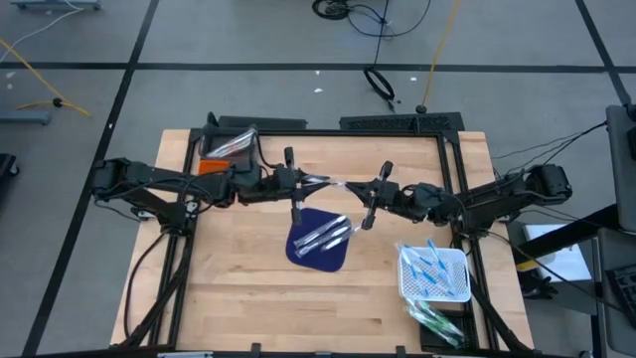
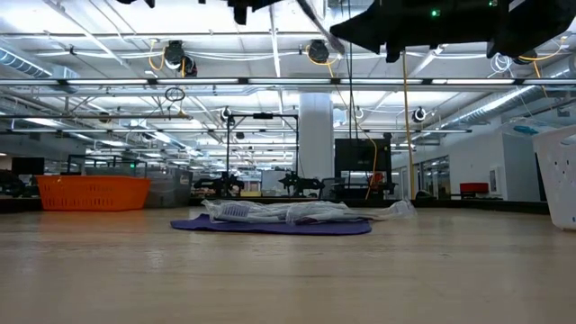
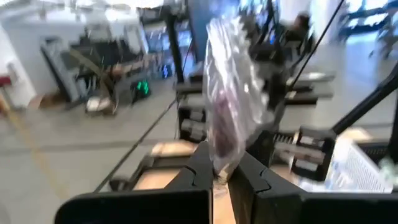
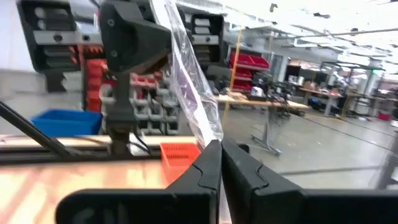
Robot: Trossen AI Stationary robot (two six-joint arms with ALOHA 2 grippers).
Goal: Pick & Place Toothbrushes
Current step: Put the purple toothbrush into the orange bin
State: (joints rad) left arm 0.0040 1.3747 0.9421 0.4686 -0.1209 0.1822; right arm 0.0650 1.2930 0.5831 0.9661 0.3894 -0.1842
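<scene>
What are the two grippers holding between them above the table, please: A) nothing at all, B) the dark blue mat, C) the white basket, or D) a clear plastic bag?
D: the left gripper and the right gripper each have their jaws shut on an end of a clear plastic bag stretched between them, above the dark blue mat.

Left pincer (image 3: 222, 177) pinches a clear plastic bag (image 3: 233, 102).
</scene>
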